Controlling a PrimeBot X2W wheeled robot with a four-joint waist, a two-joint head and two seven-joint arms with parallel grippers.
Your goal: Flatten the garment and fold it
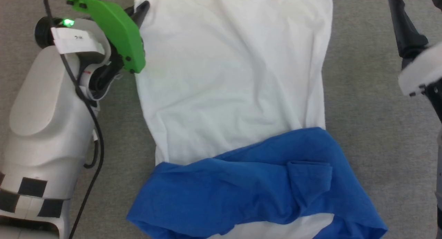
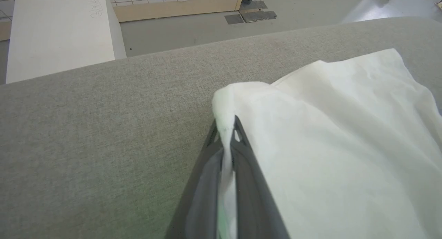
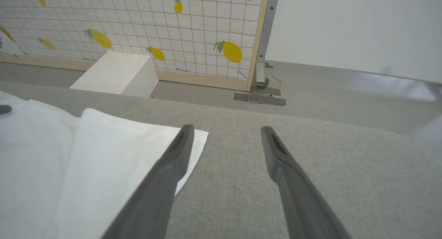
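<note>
Garment: T-shirt (image 1: 234, 76), white body and royal-blue shoulder end, lay spread on the grey cloth-covered bench (image 1: 362, 111), about midway between the two arms.
Long axis: ran near-to-far from the robot, straight up the head view.
Heading: blue end pointed toward the robot; the white hem end pointed away, at the far side of the bench.
Lie of cloth: white body mostly flat with soft creases; the blue part was rumpled and doubled across the near end, a white strip showing beneath it.
Left claw (image 2: 226, 128): clenched on the garment's far-left corner, a ridge of white cloth pinched between its two dark fingers and bunched up just beyond the tips.
Right claw (image 3: 226, 132): released, fingers spread wide in the air, well to the right of the garment's far-right corner. In the right wrist view one finger crossed the white corner and the other stood over bare bench; neither touched the cloth.
Left wrist: bright green plate (image 1: 114, 28) hung over the garment's left edge; a black cable (image 1: 86, 128) trailed down the pale forearm.
Beyond the bench: grey floor (image 3: 345, 87), a white block (image 3: 117, 73) standing on it, and behind that a lemon-print panel (image 3: 138, 25) in a wooden frame.
In the way: the blue fold lay over the near part of the white body.
</note>
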